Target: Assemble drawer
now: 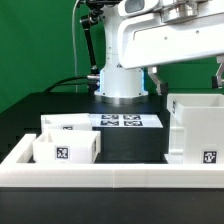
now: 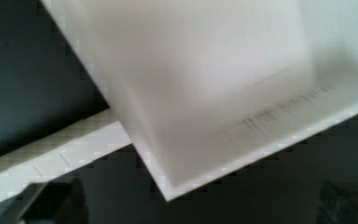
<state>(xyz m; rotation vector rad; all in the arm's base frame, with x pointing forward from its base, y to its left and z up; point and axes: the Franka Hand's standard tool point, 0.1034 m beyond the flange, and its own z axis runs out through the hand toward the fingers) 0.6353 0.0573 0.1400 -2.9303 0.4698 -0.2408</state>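
The drawer's big white open box (image 1: pixel 195 128) stands at the exterior view's right, with a tag low on its front. Two small white trays (image 1: pixel 68 140) sit together at the exterior view's left, each tagged. My gripper (image 1: pixel 186 80) hangs just above the big box. In the wrist view a tilted, blurred white panel of the box (image 2: pixel 211 80) fills most of the picture. Its corner points down between my dark fingertips (image 2: pixel 34 203). The gripper (image 2: pixel 190 208) is open, with the jaws wide apart and nothing held.
The marker board (image 1: pixel 130 121) lies flat on the black table between the trays and the robot base (image 1: pixel 122 82). A long low white rail (image 1: pixel 110 172) edges the table's front and also shows in the wrist view (image 2: pixel 43 152). A green backdrop stands behind.
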